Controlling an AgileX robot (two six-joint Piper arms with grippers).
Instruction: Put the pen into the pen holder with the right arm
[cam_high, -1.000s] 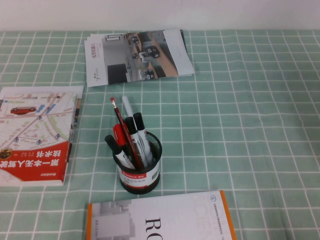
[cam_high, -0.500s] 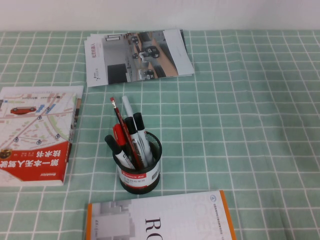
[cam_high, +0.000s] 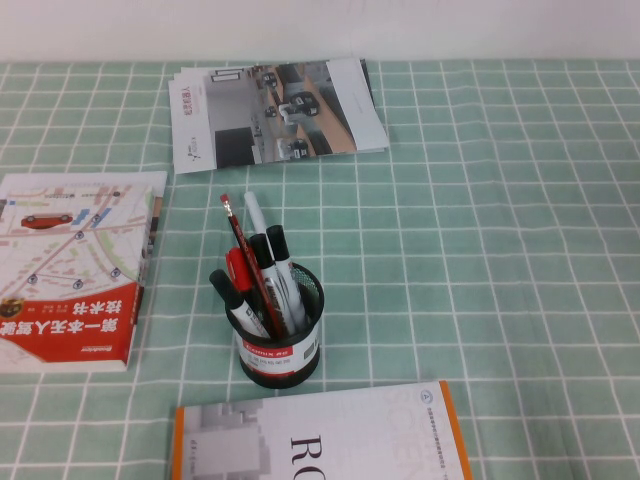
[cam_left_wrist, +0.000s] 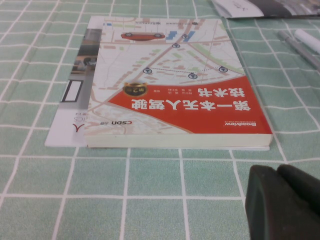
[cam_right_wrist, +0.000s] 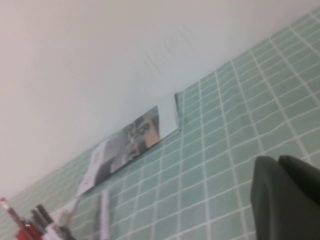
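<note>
My high camera looks down from my own side onto the green checked cloth (cam_high: 500, 250), with the pen holder (cam_high: 280, 345) near centre. My left wrist camera sits low and close over the cloth, facing the red map book (cam_left_wrist: 175, 90), which the high view shows at its left edge (cam_high: 75, 270); the left gripper (cam_left_wrist: 285, 202) fills one corner. My right wrist camera tilts up toward the wall and the far brochures (cam_right_wrist: 130, 145), shared with the high view (cam_high: 275, 110), the right gripper (cam_right_wrist: 287, 197) close in.
</note>
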